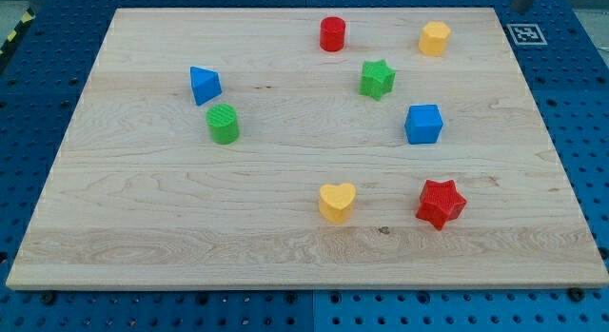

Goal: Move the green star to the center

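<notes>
The green star (pixel 378 79) lies on the wooden board (pixel 285 246), up and to the right of the board's middle. A red cylinder (pixel 332 34) is up and to its left, a yellow hexagon (pixel 434 38) up and to its right, and a blue cube (pixel 423 124) down and to its right. The dark end of my rod shows at the view's top right edge; my tip (pixel 522 9) is just past the board's top right corner, apart from every block and nearest the yellow hexagon.
A blue triangle (pixel 204 85) and a green cylinder (pixel 224 124) sit at the left. A yellow heart (pixel 337 202) and a red star (pixel 441 203) sit near the bottom right. A tag marker (pixel 526 33) lies off the board's top right corner.
</notes>
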Tool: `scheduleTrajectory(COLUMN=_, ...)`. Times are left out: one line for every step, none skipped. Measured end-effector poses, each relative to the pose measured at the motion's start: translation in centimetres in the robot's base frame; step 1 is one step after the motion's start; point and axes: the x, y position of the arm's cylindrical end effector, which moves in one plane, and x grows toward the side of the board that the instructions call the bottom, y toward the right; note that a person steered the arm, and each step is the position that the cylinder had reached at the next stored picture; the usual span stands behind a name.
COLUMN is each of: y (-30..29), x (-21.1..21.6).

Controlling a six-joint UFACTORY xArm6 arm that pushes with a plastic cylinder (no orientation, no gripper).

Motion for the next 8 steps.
scheduleTrajectory(y=-0.24, x=0.05)
scheduleTrajectory(y=-0.29, x=0.09)
scheduleTrajectory(y=-0.35, x=0.08)
scheduleTrajectory(y=-0.4, x=0.07)
scheduleTrajectory(y=-0.46, x=0.05)
scheduleTrajectory(y=-0.52, x=0.09)
scheduleTrajectory(y=-0.52, x=0.09)
scheduleTrajectory(y=-0.51, x=0.09)
